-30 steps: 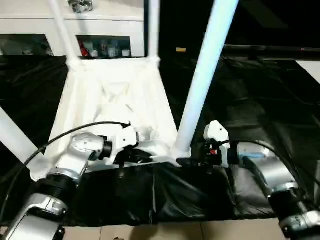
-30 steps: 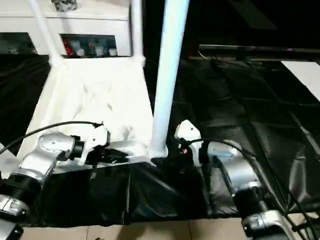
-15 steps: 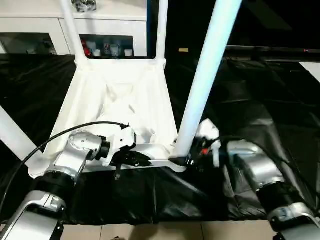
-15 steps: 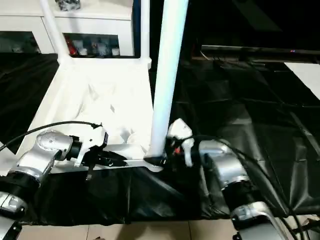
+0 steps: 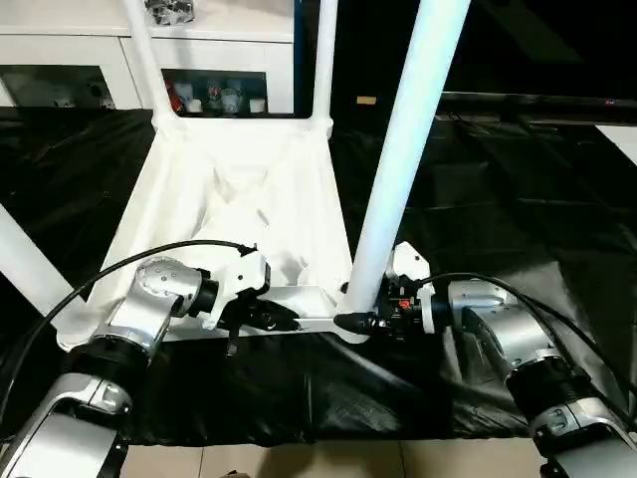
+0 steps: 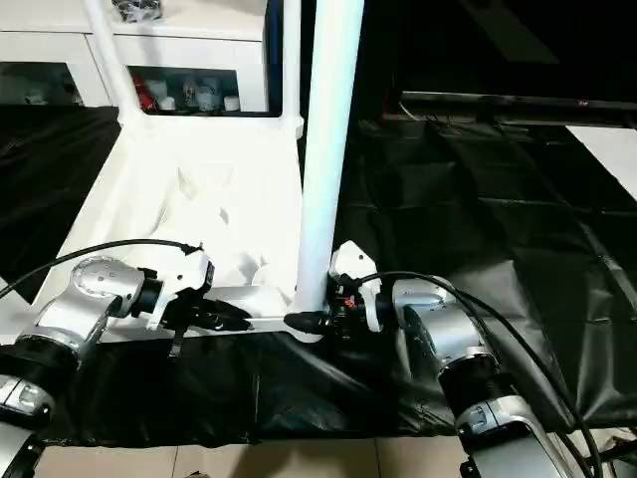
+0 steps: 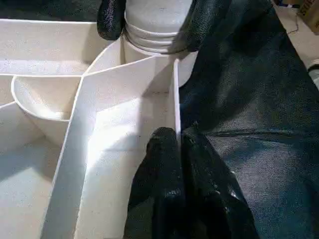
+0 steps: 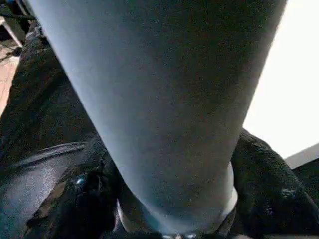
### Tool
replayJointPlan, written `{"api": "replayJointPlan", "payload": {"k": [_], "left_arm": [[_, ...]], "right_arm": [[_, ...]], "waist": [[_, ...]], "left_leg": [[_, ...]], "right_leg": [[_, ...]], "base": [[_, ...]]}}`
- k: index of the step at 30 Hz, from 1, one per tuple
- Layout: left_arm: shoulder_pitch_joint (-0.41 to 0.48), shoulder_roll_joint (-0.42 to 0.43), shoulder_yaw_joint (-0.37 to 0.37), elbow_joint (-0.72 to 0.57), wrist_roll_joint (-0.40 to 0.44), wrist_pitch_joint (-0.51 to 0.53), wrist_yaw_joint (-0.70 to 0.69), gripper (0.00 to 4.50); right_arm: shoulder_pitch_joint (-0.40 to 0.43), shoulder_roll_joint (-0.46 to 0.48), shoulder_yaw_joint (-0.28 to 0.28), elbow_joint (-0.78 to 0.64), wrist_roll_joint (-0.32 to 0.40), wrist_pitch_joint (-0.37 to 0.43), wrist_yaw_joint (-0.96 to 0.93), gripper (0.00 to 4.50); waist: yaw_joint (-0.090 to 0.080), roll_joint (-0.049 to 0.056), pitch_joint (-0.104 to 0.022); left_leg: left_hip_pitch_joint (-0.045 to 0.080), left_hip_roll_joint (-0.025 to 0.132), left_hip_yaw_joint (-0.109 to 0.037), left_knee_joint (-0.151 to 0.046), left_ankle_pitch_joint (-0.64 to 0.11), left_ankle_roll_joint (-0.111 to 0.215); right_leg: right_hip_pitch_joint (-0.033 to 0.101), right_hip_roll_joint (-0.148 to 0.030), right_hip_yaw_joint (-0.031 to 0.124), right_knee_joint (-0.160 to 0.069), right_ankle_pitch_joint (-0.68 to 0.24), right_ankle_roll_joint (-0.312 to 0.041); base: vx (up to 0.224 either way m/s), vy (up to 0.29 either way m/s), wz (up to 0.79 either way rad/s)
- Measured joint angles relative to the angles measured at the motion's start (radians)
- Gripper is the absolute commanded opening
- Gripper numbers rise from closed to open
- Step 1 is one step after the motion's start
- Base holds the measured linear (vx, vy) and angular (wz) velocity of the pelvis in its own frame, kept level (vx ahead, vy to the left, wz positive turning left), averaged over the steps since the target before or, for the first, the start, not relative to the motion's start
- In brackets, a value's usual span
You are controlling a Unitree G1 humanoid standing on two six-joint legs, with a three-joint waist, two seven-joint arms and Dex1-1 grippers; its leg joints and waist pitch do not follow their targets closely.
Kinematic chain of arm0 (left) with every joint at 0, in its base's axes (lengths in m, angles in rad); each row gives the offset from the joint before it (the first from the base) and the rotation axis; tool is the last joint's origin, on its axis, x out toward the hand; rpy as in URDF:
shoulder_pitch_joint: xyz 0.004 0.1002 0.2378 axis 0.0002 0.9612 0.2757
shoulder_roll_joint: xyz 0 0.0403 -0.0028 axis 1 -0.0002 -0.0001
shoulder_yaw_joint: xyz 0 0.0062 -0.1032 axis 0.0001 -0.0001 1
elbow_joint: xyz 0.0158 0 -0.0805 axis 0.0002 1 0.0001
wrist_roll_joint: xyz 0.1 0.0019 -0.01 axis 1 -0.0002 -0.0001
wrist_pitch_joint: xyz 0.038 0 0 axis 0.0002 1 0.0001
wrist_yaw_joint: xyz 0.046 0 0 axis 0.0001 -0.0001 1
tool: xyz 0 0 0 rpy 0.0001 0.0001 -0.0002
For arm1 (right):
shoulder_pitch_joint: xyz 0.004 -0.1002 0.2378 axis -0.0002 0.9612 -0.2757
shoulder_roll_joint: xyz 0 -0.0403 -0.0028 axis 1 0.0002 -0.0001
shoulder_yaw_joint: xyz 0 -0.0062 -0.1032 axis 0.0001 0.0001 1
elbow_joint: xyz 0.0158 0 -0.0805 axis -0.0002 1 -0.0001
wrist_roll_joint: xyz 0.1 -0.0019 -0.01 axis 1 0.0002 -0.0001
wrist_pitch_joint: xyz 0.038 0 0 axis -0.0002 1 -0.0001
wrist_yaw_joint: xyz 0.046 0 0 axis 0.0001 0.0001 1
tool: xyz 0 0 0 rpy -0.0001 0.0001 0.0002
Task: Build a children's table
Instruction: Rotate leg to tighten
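The children's table lies upside down on black cloth, its white ribbed top (image 5: 239, 189) facing up. Its legs stand upright in the corner sockets: two at the far corners (image 5: 144, 60) (image 5: 323, 60), one at the near left (image 5: 25, 269), one at the near right (image 5: 398, 159). My left gripper (image 5: 284, 319) is shut on the thin near rim of the top (image 7: 174, 99), close to the near right socket. My right gripper (image 5: 356, 322) is closed around the flared base of the near right leg (image 8: 164, 99), a black finger (image 8: 84, 199) pressed on each side.
A white cabinet with glass doors (image 5: 70, 50) stands behind the table. Wrinkled black cloth (image 5: 518, 199) stretches off to the right, where a dark bar (image 5: 537, 100) crosses at the back. Tiled floor (image 5: 299, 463) shows below the cloth's near edge.
My right gripper has moved in to the base of the near right leg and its fingers have closed on it. The left gripper has kept its grip on the rim.
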Motion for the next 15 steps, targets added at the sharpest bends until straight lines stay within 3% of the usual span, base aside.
{"api": "replayJointPlan", "payload": {"k": [3,10,15], "left_arm": [[-0.009,-0.03,-0.001,-0.003,0.024,0.032,0.067,0.0],[-0.029,-0.183,0.015,0.008,0.103,0.121,0.348,0.0],[-0.037,-0.227,0.014,0.02,0.128,0.147,0.432,0.0]], "right_arm": [[0.028,0.032,-0.033,0.001,-0.009,-0.016,-0.106,2.7],[0.088,0.224,-0.182,0.011,-0.059,-0.048,-0.663,2.69],[0.085,0.299,-0.207,0.024,-0.093,-0.055,-0.868,2.69]], "waist": [[-0.002,-0.002,-0.001],[-0.005,-0.001,-0.007],[-0.006,-0.001,-0.016]], "left_leg": [[0.002,-0.001,0.001,0.0,0.0,0.0],[0.003,-0.004,0.001,0.0,0.001,-0.001],[0.003,-0.004,0.0,-0.001,0.0,-0.001]], "right_leg": [[0.002,-0.002,0.0,0.001,0.001,-0.001],[0.003,-0.003,0.003,-0.004,0.003,0.004],[0.004,-0.003,0.003,-0.005,0.004,0.006]], "base": [[0.0,0.0,0.0],[0.0,0.0,0.0],[0.0,0.0,0.0]]}}
